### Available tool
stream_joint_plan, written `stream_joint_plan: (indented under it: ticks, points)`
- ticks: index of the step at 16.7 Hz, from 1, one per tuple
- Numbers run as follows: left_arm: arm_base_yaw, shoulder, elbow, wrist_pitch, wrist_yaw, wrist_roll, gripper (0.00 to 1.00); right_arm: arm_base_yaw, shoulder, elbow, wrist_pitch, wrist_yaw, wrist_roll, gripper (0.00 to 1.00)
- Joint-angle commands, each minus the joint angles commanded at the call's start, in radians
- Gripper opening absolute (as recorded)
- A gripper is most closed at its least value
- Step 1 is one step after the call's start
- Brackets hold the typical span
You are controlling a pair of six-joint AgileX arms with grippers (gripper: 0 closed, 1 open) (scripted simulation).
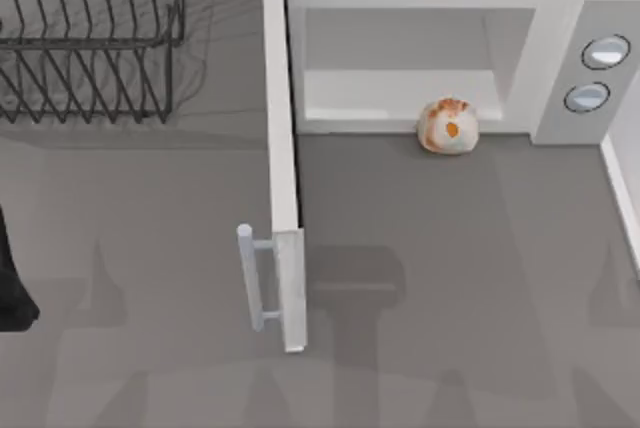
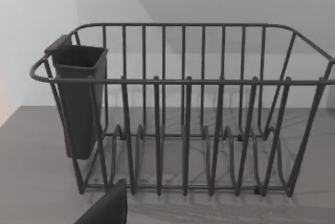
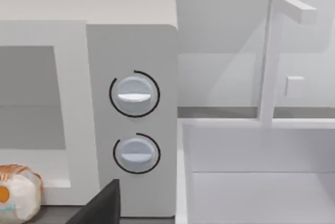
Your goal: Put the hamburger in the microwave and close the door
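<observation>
The hamburger (image 1: pixel 449 126) lies on the table just before the open microwave (image 1: pixel 560 58), touching its front sill, not yet inside. The door (image 1: pixel 283 178) stands wide open. I cannot tell the fingers' state on either arm. A good grasp should come from above, then lift over the sill.

A black wire dish rack (image 2: pixel 199 130) stands on the grey tabletop (image 2: pixel 31 182) before a pale wall. A dark rectangular plastic cup (image 2: pixel 79 98) hangs inside one corner of it.
</observation>
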Motion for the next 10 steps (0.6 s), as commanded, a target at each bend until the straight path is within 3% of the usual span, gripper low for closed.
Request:
stream_joint_plan:
  ticks: [10]
  points:
    - [0.000,0.000,0.000,0.000,0.000,0.000,0.10,0.000,0.000,0.000,0.000,0.000,0.000,1.00]
